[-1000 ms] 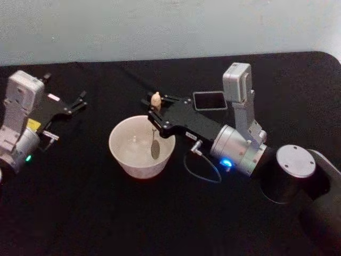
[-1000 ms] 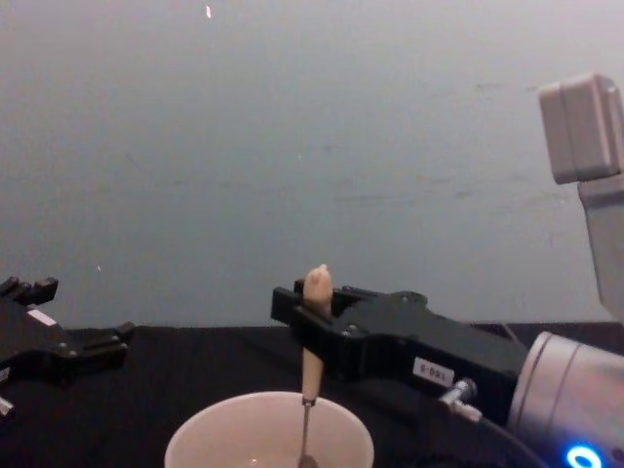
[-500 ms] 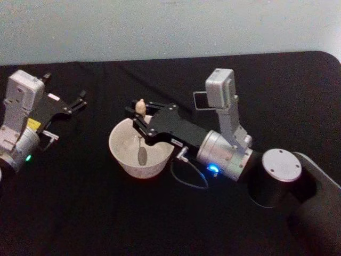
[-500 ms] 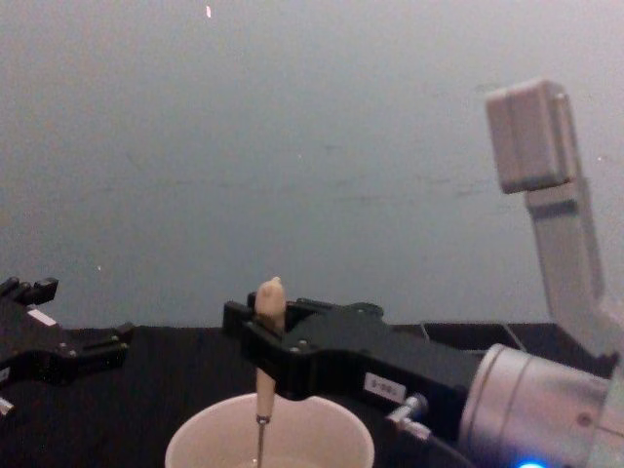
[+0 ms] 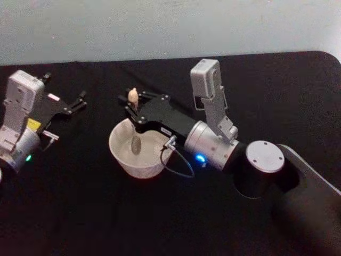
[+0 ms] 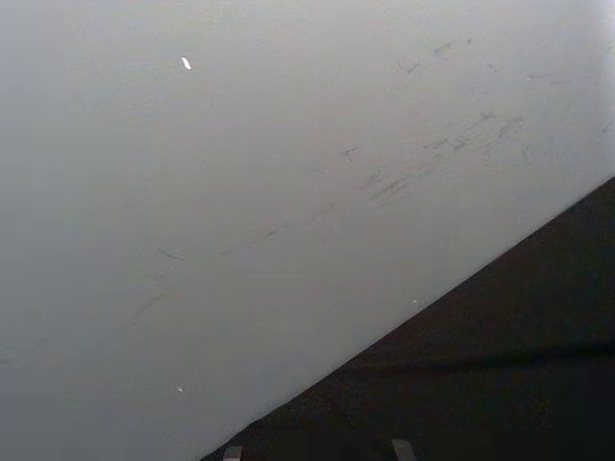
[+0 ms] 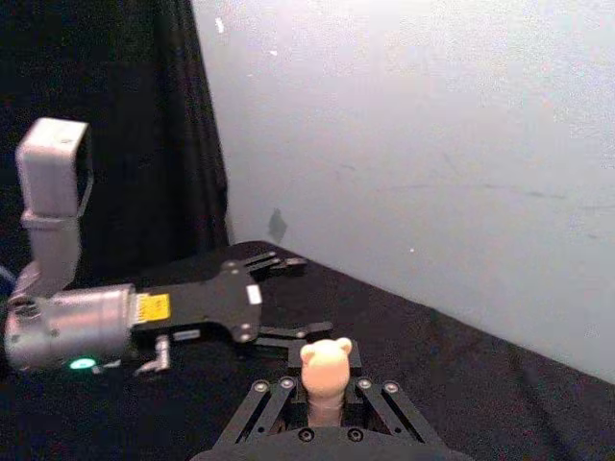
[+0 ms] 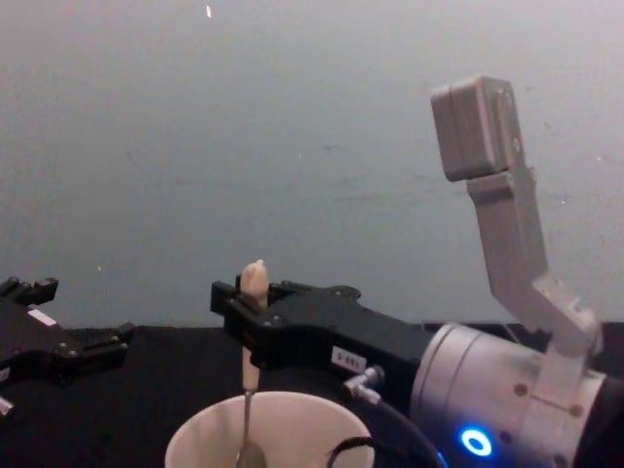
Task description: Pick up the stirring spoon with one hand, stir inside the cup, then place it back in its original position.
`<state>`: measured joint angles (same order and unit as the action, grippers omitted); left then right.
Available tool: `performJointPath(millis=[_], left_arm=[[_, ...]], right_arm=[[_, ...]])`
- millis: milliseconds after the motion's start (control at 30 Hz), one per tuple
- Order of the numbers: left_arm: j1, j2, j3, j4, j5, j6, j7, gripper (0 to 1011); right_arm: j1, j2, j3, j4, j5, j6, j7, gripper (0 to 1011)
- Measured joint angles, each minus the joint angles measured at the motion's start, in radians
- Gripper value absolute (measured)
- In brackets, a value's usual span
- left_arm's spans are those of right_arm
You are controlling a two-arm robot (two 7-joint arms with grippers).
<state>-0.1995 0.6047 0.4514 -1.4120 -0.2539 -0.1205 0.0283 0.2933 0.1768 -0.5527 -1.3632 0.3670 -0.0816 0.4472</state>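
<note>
The off-white cup [image 5: 121, 159] stands on the black table left of centre, and its rim [image 8: 191, 439] shows at the bottom of the chest view. My right gripper [image 5: 132, 108] hovers over the cup's left part, shut on the stirring spoon's cream handle [image 5: 132, 96]. The spoon [image 8: 253, 285] hangs upright, its metal bowl [image 5: 136, 145] down inside the cup. In the right wrist view the knobbed handle tip [image 7: 325, 368] sticks up between the fingers. My left gripper [image 5: 80, 101] rests open at the far left, away from the cup. The original position is hidden behind the right arm.
A thin cable loop [image 5: 179, 166] hangs off the right wrist beside the cup's right side. The black table [image 5: 96, 213] ends at a pale wall [image 8: 292, 117] behind. The right arm's wrist and elbow [image 5: 261, 165] take up the table's right half.
The right arm swung leftward, carrying the upright spoon from the cup's right side across to its left side. The left arm has stayed still.
</note>
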Motion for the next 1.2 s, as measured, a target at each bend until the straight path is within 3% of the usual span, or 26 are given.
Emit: performJointPath(millis=[167, 467, 867, 1200], left_arm=[[0.0, 0.0, 0.0, 0.0, 0.0, 0.0, 0.0, 1001], [0.0, 0.0, 0.0, 0.0, 0.0, 0.0, 0.0, 1001], [0.0, 0.0, 0.0, 0.0, 0.0, 0.0, 0.0, 1001], [0.0, 0.0, 0.0, 0.0, 0.0, 0.0, 0.0, 1001]], right_arm=[[0.014, -0.015, 0.014, 0.023, -0.011, -0.005, -0.015, 195], [0.015, -0.009, 0.038, 0.031, -0.016, -0.006, -0.017, 195], [-0.044, 0.051, 0.067, -0.059, 0.035, 0.016, 0.025, 195], [-0.092, 0.093, 0.048, -0.124, 0.057, 0.019, 0.052, 195]])
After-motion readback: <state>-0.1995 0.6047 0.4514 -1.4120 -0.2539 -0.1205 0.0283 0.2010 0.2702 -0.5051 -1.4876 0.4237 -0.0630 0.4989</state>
